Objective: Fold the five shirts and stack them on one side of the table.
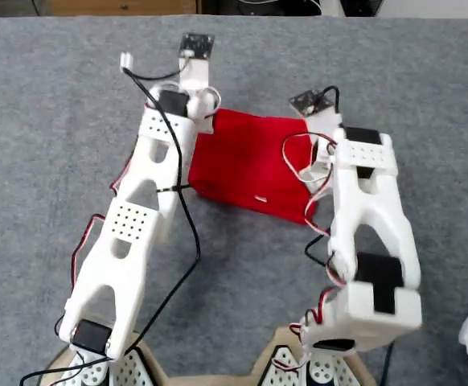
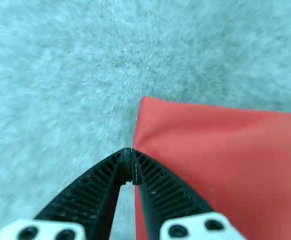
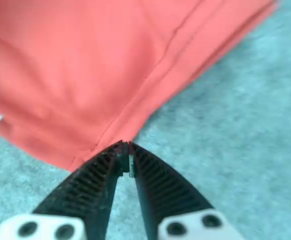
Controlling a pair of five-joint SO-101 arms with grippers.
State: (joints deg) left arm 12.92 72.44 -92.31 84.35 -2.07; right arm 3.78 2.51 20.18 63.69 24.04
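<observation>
In the high view, the folded red shirt point(image 1: 250, 165) lies on the grey tabletop point(image 1: 57, 96) between the left tool point(image 1: 206, 111) and the right tool point(image 1: 321, 130), one at the far left corner and one at the near right corner.

In the left wrist view, the tool is pressed together at the shirt's edge, just beside its corner. We cannot tell whether it holds cloth.

In the right wrist view, the tool is likewise closed at the hem.

We judge this fold is nearly finished. Next the tools need to open and pull back from the shirt.
</observation>
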